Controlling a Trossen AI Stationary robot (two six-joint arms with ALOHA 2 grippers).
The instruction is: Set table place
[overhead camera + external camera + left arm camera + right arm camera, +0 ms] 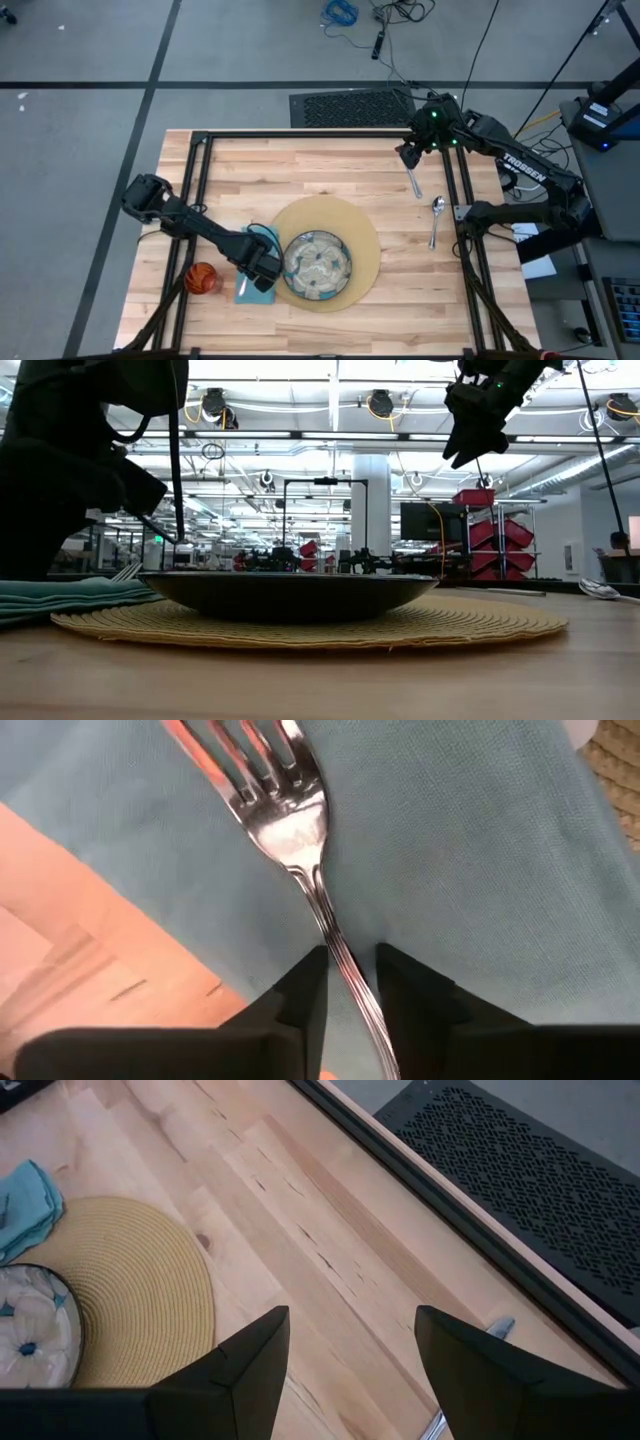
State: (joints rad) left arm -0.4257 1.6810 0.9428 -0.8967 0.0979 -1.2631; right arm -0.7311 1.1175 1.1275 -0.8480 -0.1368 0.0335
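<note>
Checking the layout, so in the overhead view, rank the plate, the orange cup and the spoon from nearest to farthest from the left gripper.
From the left gripper:
1. Plate, just beside it on the mat.
2. Orange cup, on its other side, near the table's left edge.
3. Spoon, far across toward the right arm.

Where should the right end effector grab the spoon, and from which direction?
Take the spoon mid-handle, from straight above, fingers across the handle. It lies flat and clear on the table, bowl toward the far edge, so the thin straight handle is the easier grip. The right end effector hovers nearby, open.

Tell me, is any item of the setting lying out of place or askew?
The knife and spoon lie loose near the table's right edge, away from the mat, the knife slanted. The fork lies on the napkin, between the left hand's fingers.
</note>
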